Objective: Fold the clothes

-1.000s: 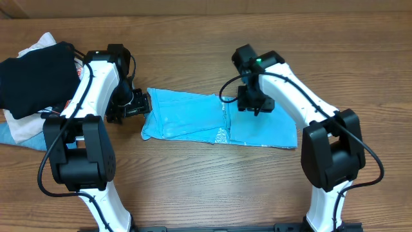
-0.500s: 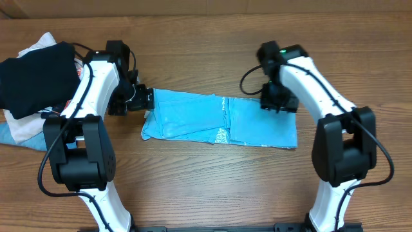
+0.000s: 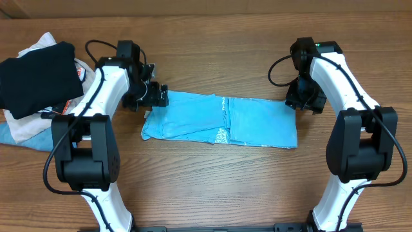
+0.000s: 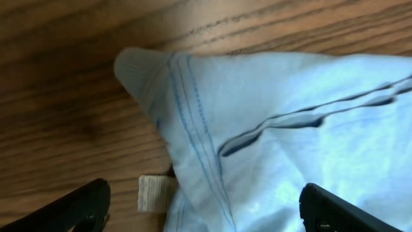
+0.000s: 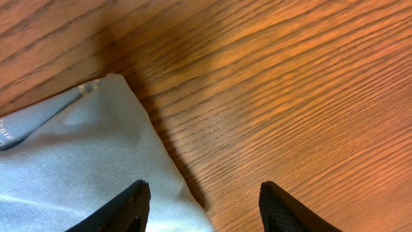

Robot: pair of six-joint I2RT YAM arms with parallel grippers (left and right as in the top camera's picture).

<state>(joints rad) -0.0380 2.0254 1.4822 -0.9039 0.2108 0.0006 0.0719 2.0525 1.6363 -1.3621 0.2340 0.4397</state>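
Note:
The clothes (image 3: 219,120), a light sky-blue T-shirt, lie folded into a long strip across the middle of the table. My left gripper (image 3: 157,96) is at the strip's top left corner. In the left wrist view it (image 4: 206,216) stands wide open, with the stitched hem of the clothes (image 4: 257,129) and a small white label (image 4: 156,193) lying loose between its jaws. My right gripper (image 3: 302,102) hovers at the top right corner. There it (image 5: 206,212) is open over the corner of the clothes (image 5: 84,148), one finger above cloth and the other above bare wood.
A black folded garment (image 3: 32,74) lies on a heap of pale clothing (image 3: 22,125) at the table's far left, just beyond my left arm. Bare wooden tabletop (image 3: 212,187) surrounds the strip.
My right gripper has travelled right from the strip's middle to its top right corner. My left gripper has opened wider and shifted slightly right onto the left corner. The shirt has stayed put.

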